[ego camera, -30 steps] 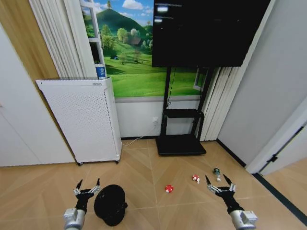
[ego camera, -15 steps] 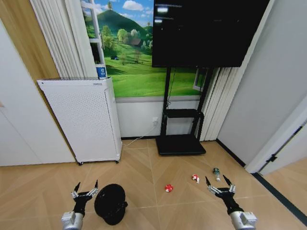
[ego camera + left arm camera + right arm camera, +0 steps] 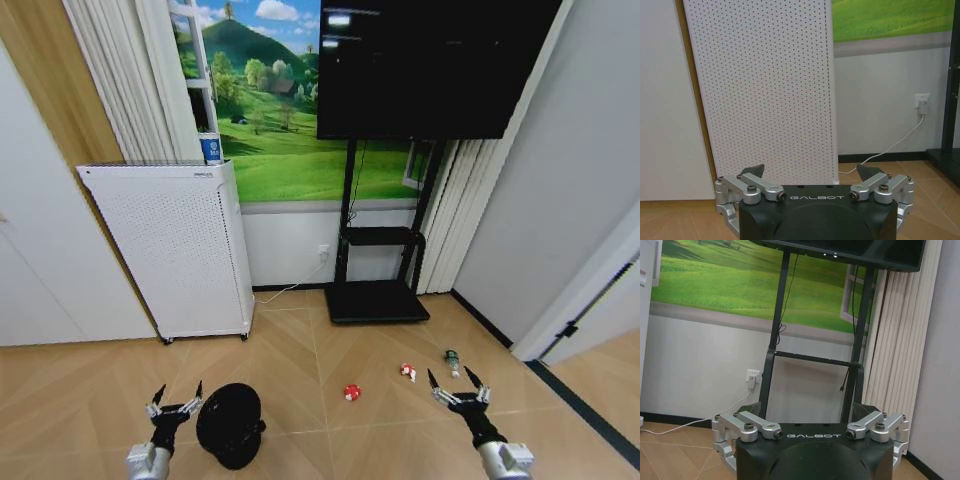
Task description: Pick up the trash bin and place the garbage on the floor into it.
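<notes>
Bin (image 3: 231, 425), black and round, sits on the wood floor (image 3: 300, 350) low in my head view, just beside my left gripper (image 3: 176, 396), which hangs to its left with fingers spread wide and touching nothing. My right gripper (image 3: 447, 383) hangs on the other side, also spread and empty, near the garbage: a red-and-white wrapper (image 3: 351, 392), a second one (image 3: 408, 372) and a small bottle (image 3: 452, 359), all lying apart on the floor. Both arms reach forward and low. My left wrist view looks past my open fingers (image 3: 752, 173) at the white perforated appliance (image 3: 765, 90) against the wall; my right wrist view looks at the black TV stand (image 3: 815, 340) and a wall socket (image 3: 753, 376).
</notes>
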Motion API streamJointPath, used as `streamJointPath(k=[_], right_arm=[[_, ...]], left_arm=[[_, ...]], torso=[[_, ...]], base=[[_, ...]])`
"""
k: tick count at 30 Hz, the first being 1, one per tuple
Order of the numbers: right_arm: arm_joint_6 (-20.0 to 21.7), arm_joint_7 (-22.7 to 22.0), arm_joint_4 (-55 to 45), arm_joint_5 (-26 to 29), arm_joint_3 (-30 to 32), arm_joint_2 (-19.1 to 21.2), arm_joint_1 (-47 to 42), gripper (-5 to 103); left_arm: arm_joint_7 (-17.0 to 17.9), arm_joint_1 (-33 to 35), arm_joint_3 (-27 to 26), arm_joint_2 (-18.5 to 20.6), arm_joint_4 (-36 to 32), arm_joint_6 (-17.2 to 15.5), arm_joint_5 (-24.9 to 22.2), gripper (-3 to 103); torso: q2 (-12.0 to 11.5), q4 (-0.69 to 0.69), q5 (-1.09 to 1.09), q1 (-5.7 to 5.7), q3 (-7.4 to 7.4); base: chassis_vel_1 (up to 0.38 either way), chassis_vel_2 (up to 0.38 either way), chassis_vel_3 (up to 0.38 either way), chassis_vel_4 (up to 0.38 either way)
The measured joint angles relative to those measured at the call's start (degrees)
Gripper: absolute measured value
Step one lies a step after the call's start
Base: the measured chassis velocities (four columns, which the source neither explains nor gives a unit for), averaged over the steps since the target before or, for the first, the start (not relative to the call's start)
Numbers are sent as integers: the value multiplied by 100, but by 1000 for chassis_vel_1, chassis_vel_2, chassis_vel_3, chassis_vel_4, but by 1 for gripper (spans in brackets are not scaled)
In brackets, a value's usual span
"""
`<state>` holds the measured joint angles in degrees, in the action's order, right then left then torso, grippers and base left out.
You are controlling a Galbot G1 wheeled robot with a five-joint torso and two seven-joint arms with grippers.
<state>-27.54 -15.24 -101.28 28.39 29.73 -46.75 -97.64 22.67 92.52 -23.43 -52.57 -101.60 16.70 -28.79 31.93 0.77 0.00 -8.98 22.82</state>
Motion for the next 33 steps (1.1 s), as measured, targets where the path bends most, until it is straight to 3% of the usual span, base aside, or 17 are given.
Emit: streamJointPath(k=[9, 19, 33], right_arm=[[2, -2, 78, 26, -69, 5, 94, 100], [139, 255, 75, 78, 10, 31, -50, 100], [102, 211, 92, 6, 50, -61, -122, 100]], left_arm=[[191, -85, 66, 32, 12, -269, -51, 100], [224, -51, 111, -55, -3, -280, 30, 100], [200, 75, 66, -144, -28, -212, 116, 100]], torso=[[-339, 0, 0, 132, -208], [-677, -1, 0, 266, -411], [-1002, 0, 0, 381, -622]], base=[[0, 0, 0, 0], [0, 0, 0, 0], [0, 0, 0, 0]])
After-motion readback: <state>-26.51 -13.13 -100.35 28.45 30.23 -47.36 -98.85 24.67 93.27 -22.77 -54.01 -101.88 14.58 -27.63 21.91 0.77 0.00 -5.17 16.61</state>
